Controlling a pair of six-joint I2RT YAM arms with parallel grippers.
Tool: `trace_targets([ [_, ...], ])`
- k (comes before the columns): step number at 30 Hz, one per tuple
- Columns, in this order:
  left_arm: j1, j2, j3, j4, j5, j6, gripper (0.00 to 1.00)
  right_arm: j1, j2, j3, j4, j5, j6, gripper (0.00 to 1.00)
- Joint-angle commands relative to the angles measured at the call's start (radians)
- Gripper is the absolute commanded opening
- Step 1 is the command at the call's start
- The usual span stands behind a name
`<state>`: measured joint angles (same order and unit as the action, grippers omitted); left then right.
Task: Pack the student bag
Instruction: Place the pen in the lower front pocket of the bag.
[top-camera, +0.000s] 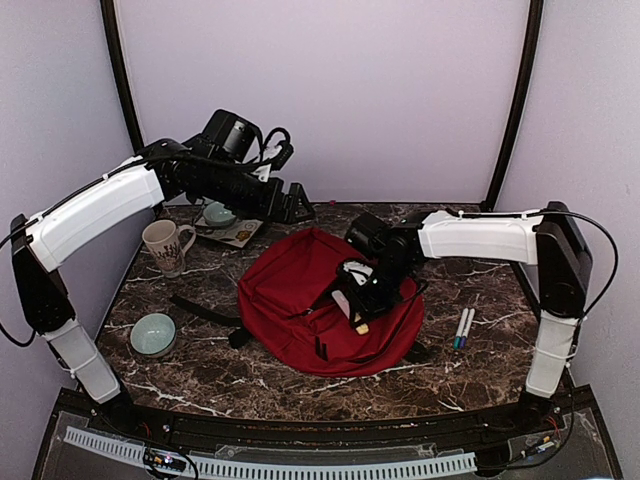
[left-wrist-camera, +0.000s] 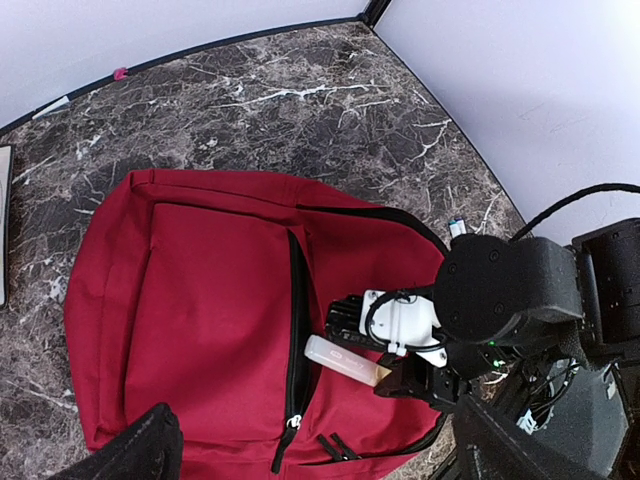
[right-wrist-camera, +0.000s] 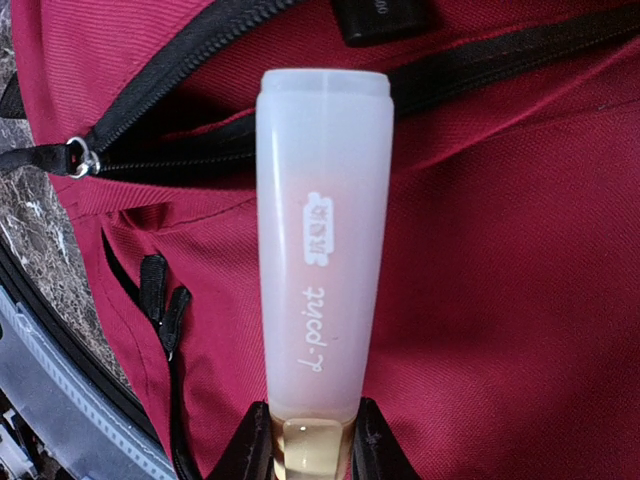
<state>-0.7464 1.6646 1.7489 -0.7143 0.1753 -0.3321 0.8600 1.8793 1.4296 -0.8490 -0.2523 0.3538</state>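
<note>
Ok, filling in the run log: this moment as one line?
student bag: lying flat | left jaws: open, empty | right jaws: shut on white tube | tube tip: at bag's zipper

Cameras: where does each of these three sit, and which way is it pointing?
Top external: above and behind the arm bases, looking down on the dark marble table; the white left arm and right arm show.
Left wrist: raised on the left arm, looking down at the soft red fabric backpack; its own dark finger edges the bottom.
Right wrist: close over the backpack; its own end effector clamps a translucent white plastic tube.
Shared: both wrist views show that tube by the backpack's black zipper.
</note>
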Motion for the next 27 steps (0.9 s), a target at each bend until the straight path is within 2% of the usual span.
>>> trace_targets([
  [1, -0.004, -0.054, -0.032, -0.023, -0.023, 0.013, 0.97, -0.017, 0.033, 0.050, -0.053, -0.013, 0.016, 0.09],
  [18, -0.004, -0.050, -0.033, 0.001, -0.012, -0.008, 0.95, -0.072, 0.201, 0.293, -0.185, 0.018, 0.032, 0.08],
  [27, -0.004, -0.064, -0.032, -0.013, -0.029, 0.000, 0.95, -0.109, 0.226, 0.343, -0.140, -0.038, 0.110, 0.08],
])
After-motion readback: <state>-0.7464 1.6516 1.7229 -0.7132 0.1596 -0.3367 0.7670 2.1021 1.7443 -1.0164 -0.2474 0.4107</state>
